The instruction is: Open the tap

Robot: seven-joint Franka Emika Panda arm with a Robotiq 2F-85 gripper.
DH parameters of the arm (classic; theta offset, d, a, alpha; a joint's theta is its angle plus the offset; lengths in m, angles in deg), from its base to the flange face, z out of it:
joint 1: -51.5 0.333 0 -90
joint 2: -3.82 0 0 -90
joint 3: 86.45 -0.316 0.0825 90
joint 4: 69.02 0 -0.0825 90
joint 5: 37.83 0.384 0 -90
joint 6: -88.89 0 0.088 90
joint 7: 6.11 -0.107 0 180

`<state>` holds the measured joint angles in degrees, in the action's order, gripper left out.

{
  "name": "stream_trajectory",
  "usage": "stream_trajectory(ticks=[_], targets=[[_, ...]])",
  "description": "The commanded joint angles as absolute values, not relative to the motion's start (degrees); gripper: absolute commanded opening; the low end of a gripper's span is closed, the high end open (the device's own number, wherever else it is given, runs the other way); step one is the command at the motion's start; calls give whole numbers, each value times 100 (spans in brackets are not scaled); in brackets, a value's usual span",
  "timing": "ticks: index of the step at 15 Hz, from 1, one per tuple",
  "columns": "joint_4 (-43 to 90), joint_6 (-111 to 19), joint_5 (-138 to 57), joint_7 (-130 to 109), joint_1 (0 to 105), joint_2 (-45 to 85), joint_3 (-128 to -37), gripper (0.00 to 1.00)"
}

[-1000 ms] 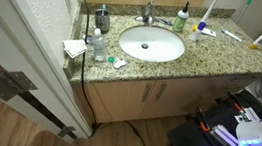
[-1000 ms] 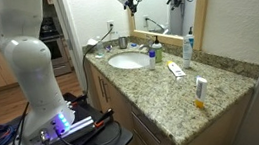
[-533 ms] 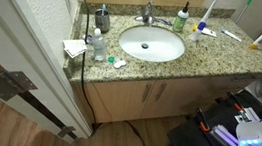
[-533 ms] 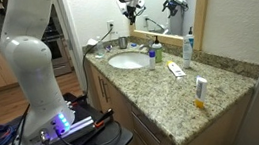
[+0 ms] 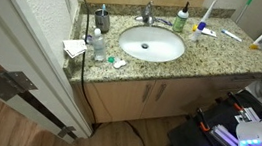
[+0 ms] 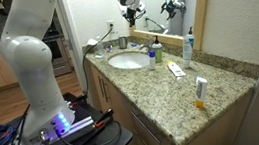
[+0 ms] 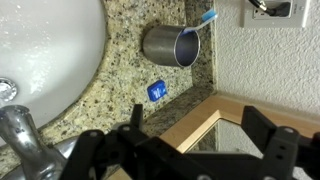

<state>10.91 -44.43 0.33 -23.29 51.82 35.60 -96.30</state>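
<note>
The tap [image 5: 148, 18] is a small chrome faucet behind the white basin [image 5: 152, 45], against the mirror. In the wrist view the tap [image 7: 22, 135] shows at the lower left beside the basin rim [image 7: 45, 50]. My gripper [image 6: 131, 2] hangs high above the tap [image 6: 137, 45], close to the mirror and well clear of it. In the wrist view my gripper [image 7: 200, 132] is open, and only the mirror frame and the counter show between its black fingers [image 7: 268, 130].
A steel cup [image 7: 168, 45] with a toothbrush lies behind the basin, beside a small blue item [image 7: 156, 90]. A green soap dispenser [image 5: 101, 19] and a blue-capped bottle [image 5: 181, 21] stand on the granite counter [image 5: 213, 58]. A wall outlet [image 7: 275, 8] sits above.
The arm has swung a little further over the counter towards the mirror. The jaws stay open and nothing on the counter has moved.
</note>
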Motion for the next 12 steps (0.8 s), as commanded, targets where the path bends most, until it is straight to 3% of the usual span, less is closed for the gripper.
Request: stream_trajectory(ticks=[1,6,12], targets=[[544,-3971,504,-2853,5195,4057,-9680,100],[-108,-4186,1319,-3762,5381,4860,-9682,100],[-34,-3986,1686,-3786,5394,4959,-9730,100]])
